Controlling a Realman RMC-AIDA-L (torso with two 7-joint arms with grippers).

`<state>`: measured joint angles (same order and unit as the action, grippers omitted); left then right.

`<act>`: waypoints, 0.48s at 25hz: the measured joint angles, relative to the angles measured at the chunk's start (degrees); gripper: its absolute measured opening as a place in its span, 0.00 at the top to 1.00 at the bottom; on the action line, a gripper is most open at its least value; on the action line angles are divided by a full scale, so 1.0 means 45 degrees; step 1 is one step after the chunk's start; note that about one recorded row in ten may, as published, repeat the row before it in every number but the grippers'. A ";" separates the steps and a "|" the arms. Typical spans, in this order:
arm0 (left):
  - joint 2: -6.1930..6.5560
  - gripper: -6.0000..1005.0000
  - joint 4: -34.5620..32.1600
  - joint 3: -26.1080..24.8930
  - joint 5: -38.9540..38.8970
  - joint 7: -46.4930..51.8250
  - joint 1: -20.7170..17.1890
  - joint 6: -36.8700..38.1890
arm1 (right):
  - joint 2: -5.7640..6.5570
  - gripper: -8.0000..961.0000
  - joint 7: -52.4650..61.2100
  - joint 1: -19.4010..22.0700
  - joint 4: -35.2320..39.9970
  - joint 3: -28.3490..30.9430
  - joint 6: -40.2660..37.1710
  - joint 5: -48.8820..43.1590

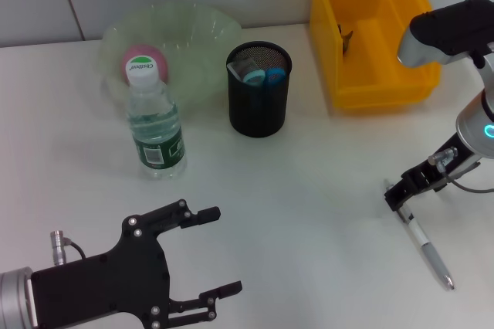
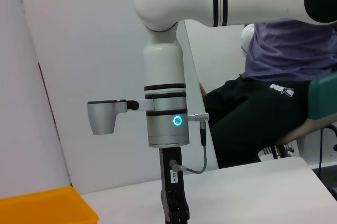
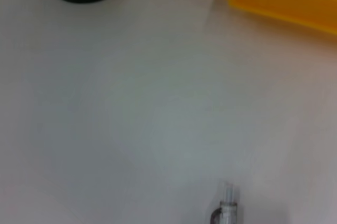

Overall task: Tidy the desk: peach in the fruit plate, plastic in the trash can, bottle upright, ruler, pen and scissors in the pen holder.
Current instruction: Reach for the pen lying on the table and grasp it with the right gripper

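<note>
your right gripper (image 1: 395,196) is down at the top end of the pen (image 1: 426,248), can't tell how its jaws sit. the pen's thin, stiff and slick, so pinch it mid-barrel. left gripper (image 1: 214,252) idles below the bottle (image 1: 153,123), jaws apart.

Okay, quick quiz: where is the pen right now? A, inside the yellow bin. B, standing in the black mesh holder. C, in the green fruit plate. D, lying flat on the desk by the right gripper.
D: the pen lies flat on the white desk, its upper end at the right gripper, well apart from the pen holder.
</note>
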<state>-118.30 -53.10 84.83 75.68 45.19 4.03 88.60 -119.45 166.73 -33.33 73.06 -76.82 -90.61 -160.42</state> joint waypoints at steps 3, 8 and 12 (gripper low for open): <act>0.0000 0.22 0.0003 -0.0003 0.0000 -0.0004 -0.0004 0.0011 | 0.0000 0.22 0.0000 -0.0081 -0.0101 -0.0096 0.0073 0.0019; -0.0001 0.22 0.0008 -0.0003 0.0000 -0.0007 -0.0004 0.0014 | -0.0018 0.23 0.0053 -0.0256 -0.0421 -0.0363 0.0251 0.0030; 0.0000 0.22 0.0100 0.0011 0.0000 -0.0137 -0.0010 0.0040 | -0.0019 0.23 0.0106 -0.0485 -0.0802 -0.0444 0.0298 0.0035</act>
<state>-118.30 -52.65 84.88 75.68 44.58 3.98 88.78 -119.53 167.21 -35.51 69.45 -78.82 -89.26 -160.26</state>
